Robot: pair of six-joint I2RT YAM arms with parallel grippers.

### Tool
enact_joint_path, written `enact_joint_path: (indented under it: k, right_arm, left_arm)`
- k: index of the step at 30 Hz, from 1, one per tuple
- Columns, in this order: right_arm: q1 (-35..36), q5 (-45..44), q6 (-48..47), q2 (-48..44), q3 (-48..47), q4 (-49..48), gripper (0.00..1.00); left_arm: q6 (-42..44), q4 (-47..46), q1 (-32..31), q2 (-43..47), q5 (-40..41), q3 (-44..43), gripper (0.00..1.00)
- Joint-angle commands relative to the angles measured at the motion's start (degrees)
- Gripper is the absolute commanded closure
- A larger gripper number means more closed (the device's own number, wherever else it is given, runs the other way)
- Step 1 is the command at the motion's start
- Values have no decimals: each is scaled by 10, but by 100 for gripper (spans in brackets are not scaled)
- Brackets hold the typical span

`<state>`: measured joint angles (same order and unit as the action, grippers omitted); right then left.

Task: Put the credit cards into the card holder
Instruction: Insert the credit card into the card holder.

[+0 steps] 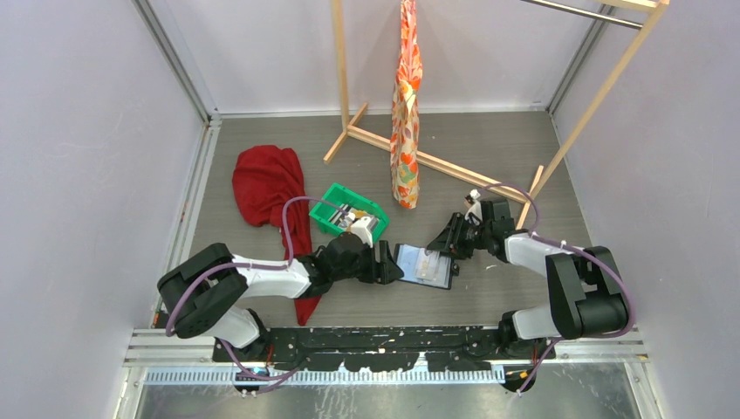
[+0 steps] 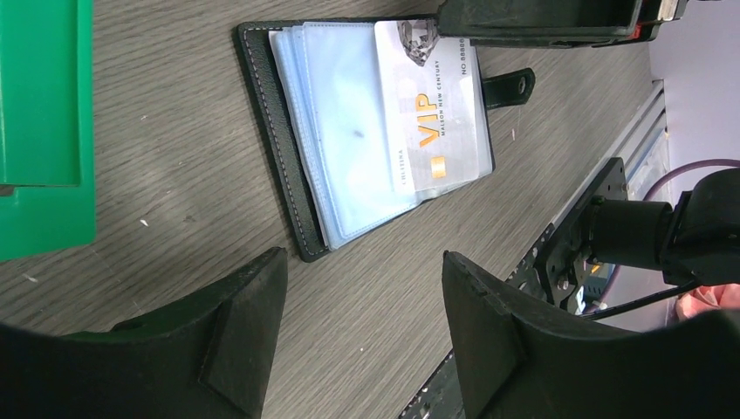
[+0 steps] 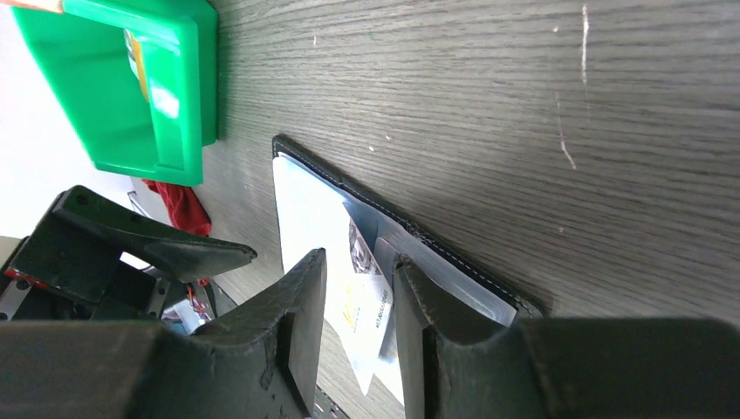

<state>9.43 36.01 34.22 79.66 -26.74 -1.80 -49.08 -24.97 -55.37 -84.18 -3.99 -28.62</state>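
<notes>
The right gripper [image 3: 359,279] covers the white card's [image 2: 436,131] top end on the card holder [image 2: 279,148]; beside it, the green tray [image 2: 44,209] is cropped.

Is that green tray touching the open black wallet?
Apart. The left wrist view shows a broad strip of bare table between the green tray and the card holder.

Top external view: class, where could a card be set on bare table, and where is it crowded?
Bare: far patch between red cloth and rack base; near strip between card holder and arm mounts. Crowded: green tray, left gripper, right gripper, holder.
</notes>
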Motion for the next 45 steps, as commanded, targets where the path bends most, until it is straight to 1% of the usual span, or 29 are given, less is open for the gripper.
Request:
enact_joint_path:
  k: [1,7,15,21,31,40,43,45]
  right_arm:
    - [6,-14,-20,2,-23,39,62]
    - [11,-29,-25,4,-29,70,67]
    - [16,-35,-41,24,-38,75,73]
    - [28,-31,-47,37,-44,77,76]
    - [44,-26,-47,62,-57,65,76]
    - [48,-18,-57,56,-68,79,69]
    - [48,-20,-63,48,-75,91,66]
    - [49,-22,-68,41,-77,101,65]
  left_arm:
    - [4,-3,4,-4,-7,-21,34]
    - [4,1,4,-2,-8,-22,34]
    - [3,4,4,-4,-10,-23,34]
    - [3,4,5,-7,-11,-24,34]
    - [1,3,7,-6,-12,-24,34]
    - [-4,4,7,-6,-18,-33,34]
    - [-17,29,7,-4,-14,-52,33]
    - [-31,66,5,-5,0,-71,32]
